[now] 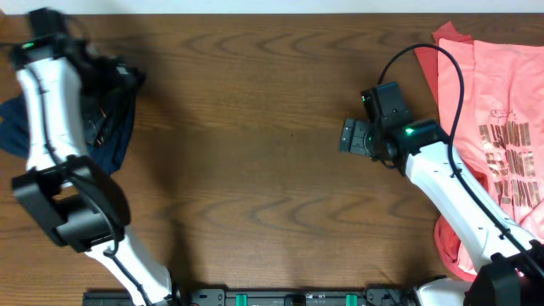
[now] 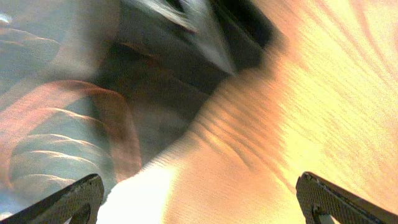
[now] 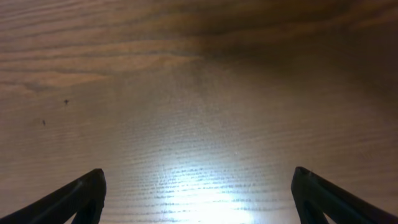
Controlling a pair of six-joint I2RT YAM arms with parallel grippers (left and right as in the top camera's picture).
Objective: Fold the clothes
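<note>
A black jersey (image 1: 119,136) with fine orange lines lies bunched at the table's left edge. Dark navy fabric (image 1: 12,127) shows beside it, partly hidden by my left arm. My left gripper (image 1: 127,81) hovers over the jersey's top edge. In the blurred left wrist view it is open (image 2: 199,202), with the jersey's fabric and orange lines (image 2: 56,124) at its left and bare wood at its right. Coral-pink printed T-shirts (image 1: 493,127) lie piled at the right edge. My right gripper (image 1: 350,136) is open and empty (image 3: 199,196) over bare wood, left of the pink pile.
The wooden table (image 1: 255,127) spans the whole view, with bare wood between the two piles. A black cable runs along my right arm (image 1: 450,85). A black rail (image 1: 289,297) lies along the front edge.
</note>
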